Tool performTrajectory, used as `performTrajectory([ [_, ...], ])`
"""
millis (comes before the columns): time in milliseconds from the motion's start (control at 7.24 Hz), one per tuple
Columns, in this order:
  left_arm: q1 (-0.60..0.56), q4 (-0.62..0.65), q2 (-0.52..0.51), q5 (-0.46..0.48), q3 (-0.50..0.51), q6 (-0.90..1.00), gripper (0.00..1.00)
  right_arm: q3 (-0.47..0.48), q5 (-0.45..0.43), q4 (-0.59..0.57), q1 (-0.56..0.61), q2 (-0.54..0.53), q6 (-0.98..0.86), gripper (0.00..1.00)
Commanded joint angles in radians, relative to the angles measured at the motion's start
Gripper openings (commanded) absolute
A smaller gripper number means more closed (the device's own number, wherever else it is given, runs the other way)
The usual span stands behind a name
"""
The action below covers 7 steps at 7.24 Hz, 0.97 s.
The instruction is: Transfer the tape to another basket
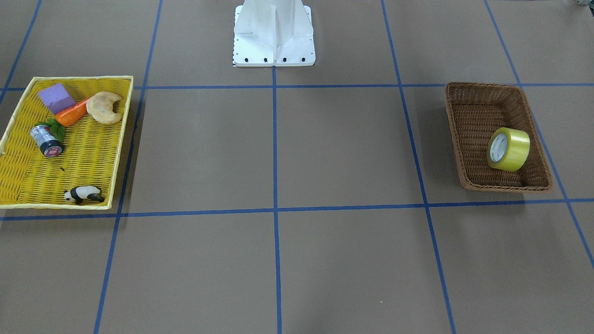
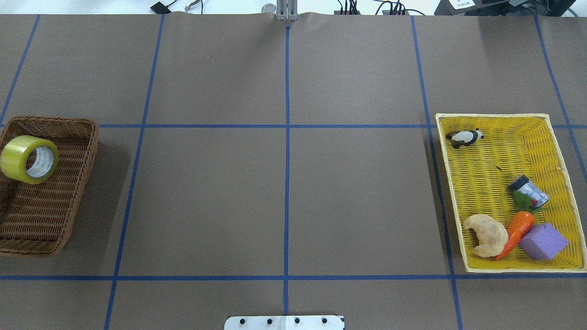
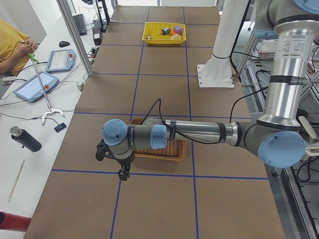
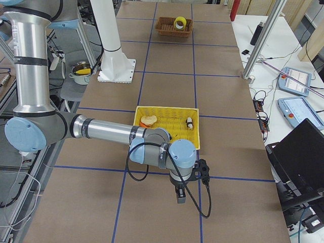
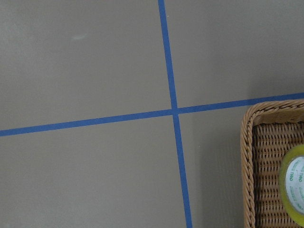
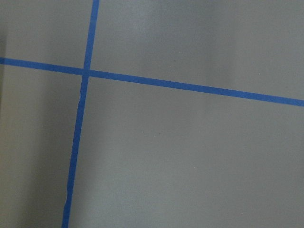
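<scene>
The translucent yellow-green tape roll (image 1: 508, 149) is lying inside the dark-brown woven wicker basket (image 1: 468, 99), seemingly already delivered, with the left gripper (image 3: 122, 172) hovering beside that basket and the right gripper (image 4: 179, 194) well apart from it, their finger spread impossible to tell.

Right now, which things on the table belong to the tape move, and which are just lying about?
Job: tape; brown wicker basket holding it; yellow basket.
Lying about, in the yellow basket: purple block, carrot, croissant, small jar, panda figure.
</scene>
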Motion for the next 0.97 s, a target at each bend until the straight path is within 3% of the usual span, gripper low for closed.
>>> performTrajectory([
  [0, 0.001, 0.003, 0.004, 0.001, -0.014, -0.002, 0.98, 0.002, 0.001, -0.002, 0.0, -0.001, 0.0, 1.0],
  [829, 0.0, 0.001, 0.013, 0.002, -0.015, -0.002, 0.98, 0.003, 0.003, 0.0, 0.0, -0.001, 0.0, 1.0],
])
